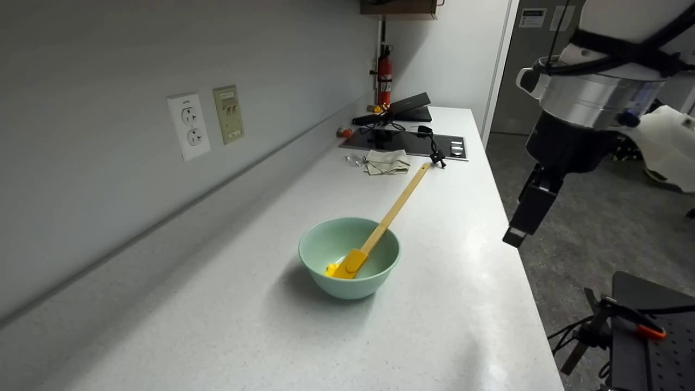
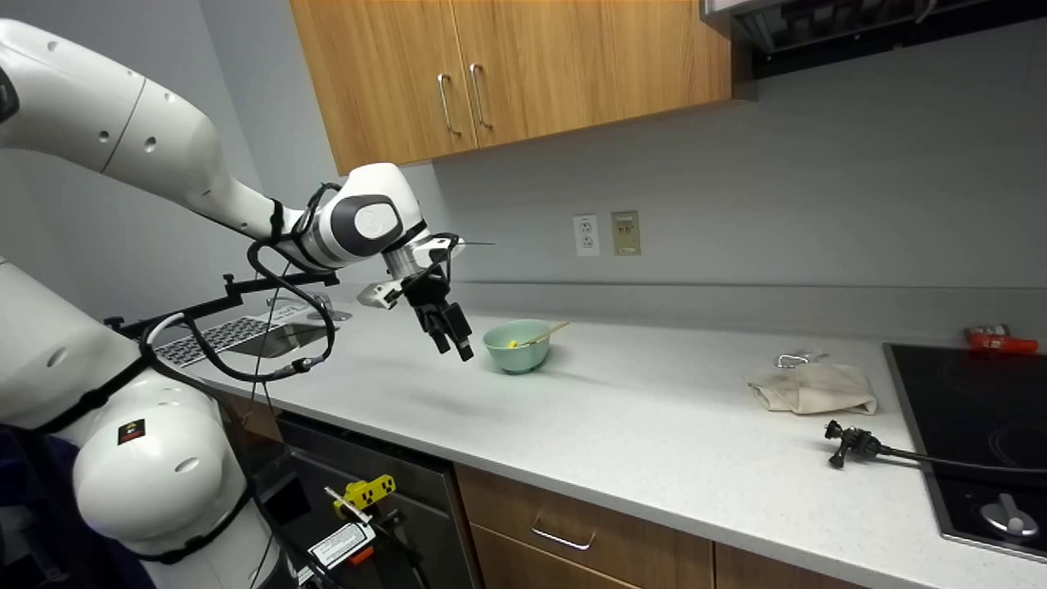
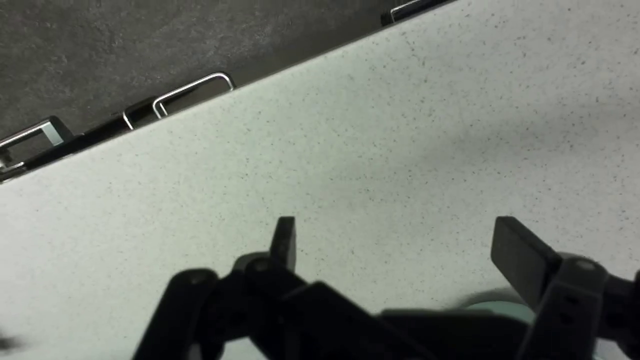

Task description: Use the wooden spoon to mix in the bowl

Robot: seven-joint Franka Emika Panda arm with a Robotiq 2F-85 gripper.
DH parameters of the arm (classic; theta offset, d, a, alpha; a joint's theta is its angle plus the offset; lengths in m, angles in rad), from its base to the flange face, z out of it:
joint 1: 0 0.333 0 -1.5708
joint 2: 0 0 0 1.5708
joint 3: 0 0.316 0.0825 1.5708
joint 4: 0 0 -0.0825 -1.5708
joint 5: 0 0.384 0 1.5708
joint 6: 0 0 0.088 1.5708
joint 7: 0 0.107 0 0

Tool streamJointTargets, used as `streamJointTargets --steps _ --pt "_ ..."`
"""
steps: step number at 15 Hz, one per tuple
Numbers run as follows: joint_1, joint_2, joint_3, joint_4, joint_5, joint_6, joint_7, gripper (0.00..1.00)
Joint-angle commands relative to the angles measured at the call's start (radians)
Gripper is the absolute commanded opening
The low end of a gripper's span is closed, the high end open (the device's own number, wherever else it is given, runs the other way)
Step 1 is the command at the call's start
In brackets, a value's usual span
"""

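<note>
In an exterior view, the wooden spoon point(image 1: 387, 220) leaned in the bowl point(image 1: 347, 289), its yellow head beside the yellow contents point(image 1: 330, 269) and its handle laid across the rim, jutting well past it. No hold was seen on spoon or bowl; a sideways nudge to that long handle would probably have swung the head out or dragged the bowl along the counter point(image 1: 450, 315). The gripper point(image 1: 515, 237) hung slanted downward, apart from both; its jaws overlapped, so their spacing could not be judged there.

In an exterior view, the handle projected from the side of the bowl away from the arm point(image 2: 233, 200), so a low reach across would have risked clipping the rim. That arm sloped down from the upper left, its wrist bent to aim the gripper steeply at the counter.

In the wrist view, the fingers point(image 3: 522, 260) were spread wide, gripping nothing, with speckled counter between them. Only a pale green edge of the bowl showed, partly behind a finger; the spoon was not visible, so closing at that aim would presumably have missed it.
</note>
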Motion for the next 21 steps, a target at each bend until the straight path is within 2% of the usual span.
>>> streamJointTargets --steps 1,3,4,6,10,21 --pt "0.021 -0.11 -0.143 0.001 0.006 -0.127 -0.176 1.0" --pt "0.001 -0.168 -0.22 0.026 -0.01 -0.224 -0.279 1.0" --pt "0.009 -0.086 -0.17 0.017 -0.003 -0.14 -0.193 1.0" --pt "0.0 -0.134 -0.221 0.029 0.0 -0.196 -0.259 1.0" --pt "0.001 -0.153 -0.221 0.028 0.0 -0.207 -0.268 1.0" --pt "0.039 0.093 -0.236 0.114 -0.014 0.029 -0.458 1.0"
